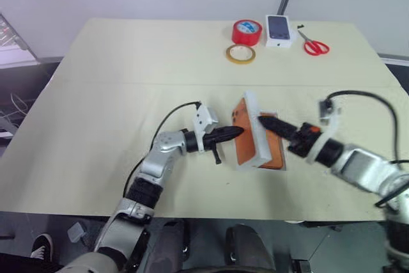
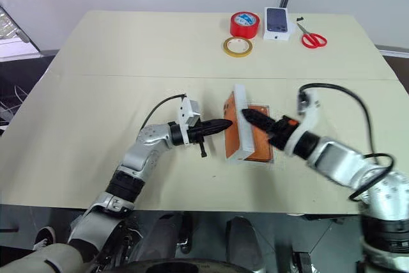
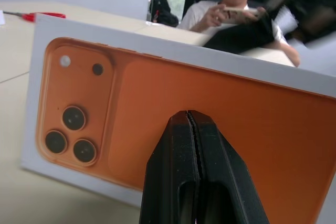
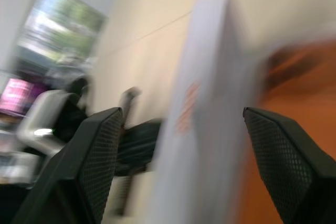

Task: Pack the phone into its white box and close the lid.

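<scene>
A: We see the lid [image 1: 250,133] standing on its long edge mid-bench, orange phone print facing our left claw [image 1: 238,132], long axis running away from us, lenses at the far end.
B: That claw is pressed together, its tip at the print. Our right claw [image 4: 181,145] is spread on the other side of the lid.
A: The orange phone [image 1: 273,151] lies flat behind it.
B: The cream bench [image 1: 128,81] carries tape rolls [image 1: 246,32] and scissors [image 1: 314,45] at its far edge; a person sits beyond.
</scene>
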